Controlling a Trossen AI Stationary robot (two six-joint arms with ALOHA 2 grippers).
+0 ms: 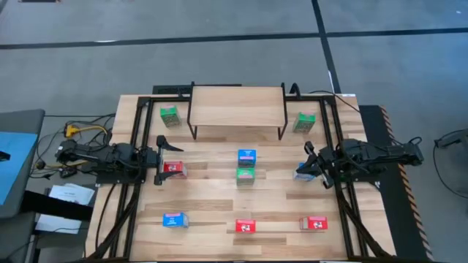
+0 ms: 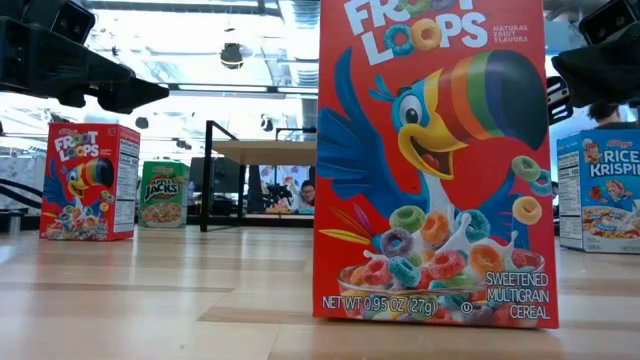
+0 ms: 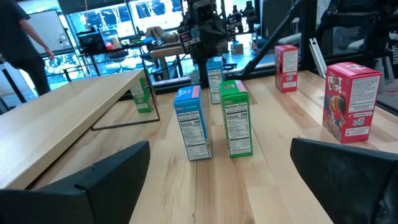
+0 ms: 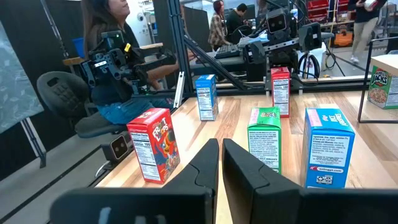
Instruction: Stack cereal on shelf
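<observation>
The shelf stands at the table's far middle with nothing on it. Small cereal boxes stand upright on the table. A green one and another green flank the shelf. A blue box and a green box stand at the centre. My left gripper is open, raised above table level, beside a red box. My right gripper is shut and hovers by a blue box, which its own wrist view does not show. Neither gripper holds anything.
Along the near edge stand a blue box, a red box and another red one. Bare wood lies between the centre pair and each gripper. People and office furniture show in the room beyond the table.
</observation>
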